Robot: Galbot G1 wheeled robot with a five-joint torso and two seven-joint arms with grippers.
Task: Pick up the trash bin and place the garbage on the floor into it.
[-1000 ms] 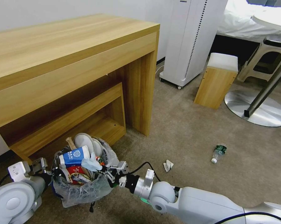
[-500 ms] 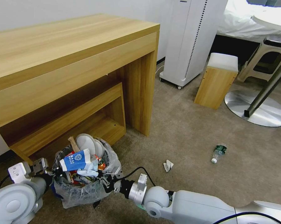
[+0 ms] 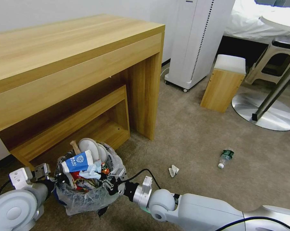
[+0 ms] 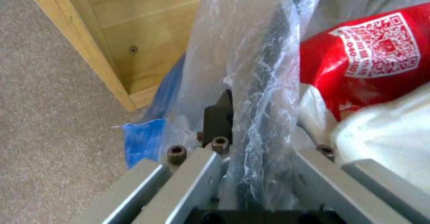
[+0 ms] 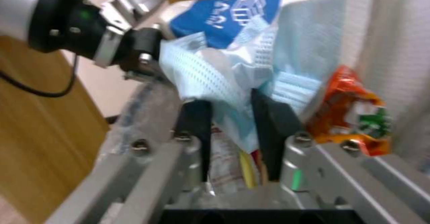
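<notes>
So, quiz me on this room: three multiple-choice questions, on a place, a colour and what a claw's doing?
1. Where is the bottle? A in a gripper; B on the floor; C inside the trash bin.
2. The logo wrapper atop the trash bin is: A blue; B green; C black.
3. The left gripper is: A open in mid-air; B shut on the trash bin's rim; C holding the bottle.
B: it lies on carpet. A: blue, white print. B: the rim sits between its fingers; the right gripper is at the opposite rim.
</notes>
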